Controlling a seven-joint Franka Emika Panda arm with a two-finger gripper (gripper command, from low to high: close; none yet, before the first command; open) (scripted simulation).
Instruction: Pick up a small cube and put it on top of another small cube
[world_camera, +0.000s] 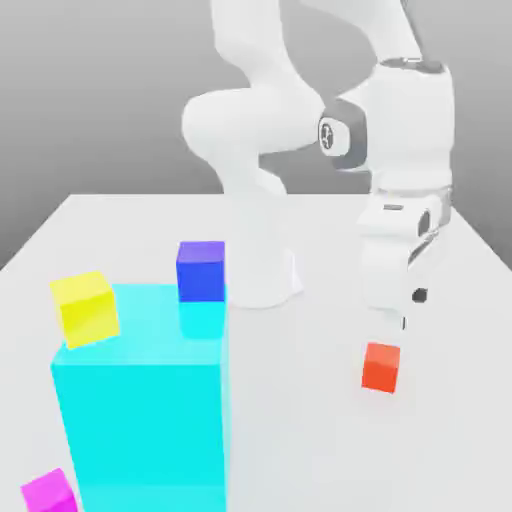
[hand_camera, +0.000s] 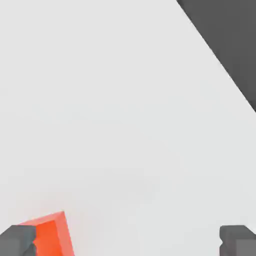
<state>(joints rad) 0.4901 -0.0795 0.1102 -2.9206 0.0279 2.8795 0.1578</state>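
My tool (world_camera: 403, 318) hangs from a smooth, glossy white arm (world_camera: 250, 120), pointing down at the counter (world_camera: 300, 420), a flat, matte, pale grey slab without grain or seams. Its two dark grey, square-tipped fingers (hand_camera: 17, 239) stand spread wide and pinch nothing. The red-orange cube (world_camera: 381, 366), a plain, sharp-edged block with a uniform flat finish, rests on the counter just below my tool and apart from it; in the hand view it (hand_camera: 50, 235) lies close beside one fingertip. Landmark: the cyan block (world_camera: 140, 400), a large, smooth, box-shaped solid with crisp corners. The red-orange cube sits well apart from this block, toward the exterior view's right. A blue cube (world_camera: 201, 270) stands on the block's far upper edge; a yellow cube (world_camera: 85, 308) sits tilted at its upper corner on the exterior view's left; a magenta cube (world_camera: 48, 492) lies at its lower near corner. All cubes share the same untextured, evenly coloured surface.
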